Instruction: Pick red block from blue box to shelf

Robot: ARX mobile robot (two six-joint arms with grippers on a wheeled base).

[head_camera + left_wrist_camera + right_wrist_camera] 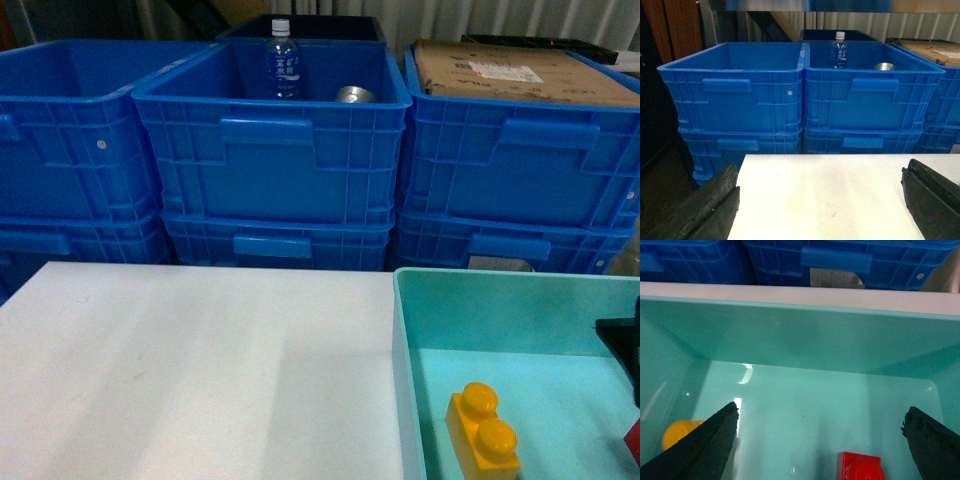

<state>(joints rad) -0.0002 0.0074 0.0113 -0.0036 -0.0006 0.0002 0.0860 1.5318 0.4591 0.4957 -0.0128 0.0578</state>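
- The right gripper [820,432] has its fingers [700,450] spread wide, holding nothing, inside the blue box [790,335].
- The red block [860,467] lies on the box floor between those fingers, nearer the right one, touching neither.
- A yellow brick [483,430] sits at the near left of the box floor, well apart from the red block.
- The left gripper [820,200] hangs over the white worktop [825,195], its fingers [710,207] wide apart and empty.
- The box rests at the worktop's right side.
- Dark blue crates [270,150] are stacked beyond the far edge; the middle one holds a water bottle [282,62], the right one cardboard [510,72].
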